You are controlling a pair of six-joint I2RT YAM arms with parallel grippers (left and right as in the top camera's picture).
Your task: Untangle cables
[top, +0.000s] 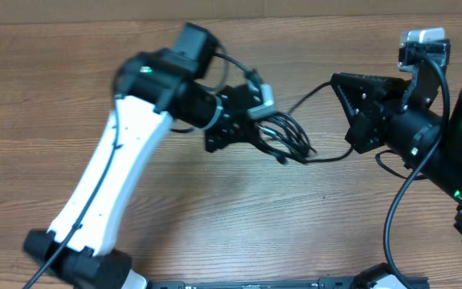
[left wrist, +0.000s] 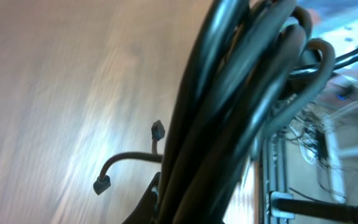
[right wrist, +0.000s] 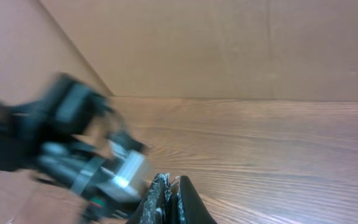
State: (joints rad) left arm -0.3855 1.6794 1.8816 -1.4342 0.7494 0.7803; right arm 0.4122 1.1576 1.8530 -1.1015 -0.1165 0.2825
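The cables (top: 289,133) are a bundle of thin black cords hanging in loops at the middle of the wooden table (top: 70,88). My left gripper (top: 257,131) is shut on this bundle. In the left wrist view the cords (left wrist: 229,112) cover the middle of the frame, and only part of the gripper (left wrist: 151,200) shows beside them. Two small plug ends (left wrist: 158,130) (left wrist: 101,184) stick out to the left. One cord (top: 311,95) runs up and right to my right gripper (top: 334,82). The right gripper's fingers (right wrist: 168,188) are shut, with a dark strand pinched between them.
Another black cord (top: 331,157) trails from the bundle to the right, under the right arm. A thick black arm cable (top: 391,213) hangs at the right. The blurred left arm (right wrist: 73,155) shows in the right wrist view. A brown wall (right wrist: 229,43) stands behind the table.
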